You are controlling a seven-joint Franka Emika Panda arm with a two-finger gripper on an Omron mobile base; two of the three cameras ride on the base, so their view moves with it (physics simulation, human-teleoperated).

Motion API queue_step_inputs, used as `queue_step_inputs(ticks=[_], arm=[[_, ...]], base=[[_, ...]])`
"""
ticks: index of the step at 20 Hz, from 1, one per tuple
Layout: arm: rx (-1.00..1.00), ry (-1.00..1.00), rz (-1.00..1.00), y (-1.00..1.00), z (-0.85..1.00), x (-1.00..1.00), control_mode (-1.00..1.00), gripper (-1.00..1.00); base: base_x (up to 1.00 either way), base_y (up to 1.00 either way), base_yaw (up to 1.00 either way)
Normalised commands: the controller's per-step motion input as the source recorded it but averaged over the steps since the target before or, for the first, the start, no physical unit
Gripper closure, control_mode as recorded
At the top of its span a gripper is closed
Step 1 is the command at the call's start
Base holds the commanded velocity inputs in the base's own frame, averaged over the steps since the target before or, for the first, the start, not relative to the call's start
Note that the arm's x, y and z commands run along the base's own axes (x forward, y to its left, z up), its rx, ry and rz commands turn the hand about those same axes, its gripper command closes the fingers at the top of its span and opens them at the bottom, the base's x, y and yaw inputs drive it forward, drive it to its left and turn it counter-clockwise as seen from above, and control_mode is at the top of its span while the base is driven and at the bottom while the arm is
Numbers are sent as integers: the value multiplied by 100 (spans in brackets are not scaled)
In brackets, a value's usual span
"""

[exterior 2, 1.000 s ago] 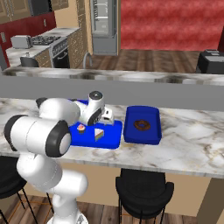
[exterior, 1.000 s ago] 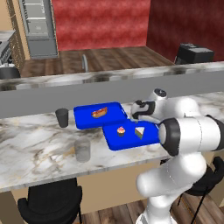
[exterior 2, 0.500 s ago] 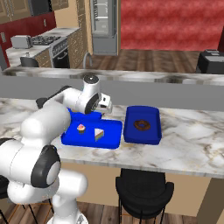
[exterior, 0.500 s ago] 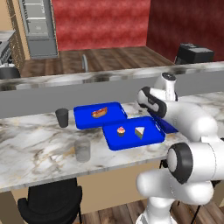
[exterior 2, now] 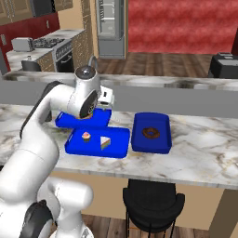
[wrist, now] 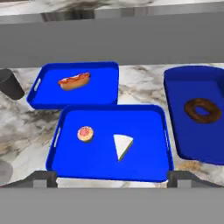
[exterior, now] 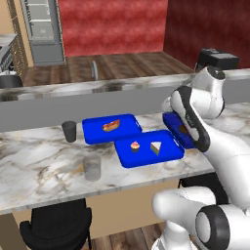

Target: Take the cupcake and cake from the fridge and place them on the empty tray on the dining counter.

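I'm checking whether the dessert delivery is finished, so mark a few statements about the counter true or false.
1. The cupcake and the cake lie on the same tray. True.
2. The cupcake is tipped against the cake. False: they lie apart.
3. The end effector grips the cake. False: it is open, above the tray, holding nothing.
4. A hot dog lies on a neighbouring tray. True.
5. The doughnut shares the cake's tray. False: it has its own tray.
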Motion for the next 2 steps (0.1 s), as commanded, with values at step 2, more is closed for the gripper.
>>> queue_step_inputs(ticks=[2], arm=[[0, -51, 0, -15, 18, -100, -100, -100]], base=[[0, 0, 0]])
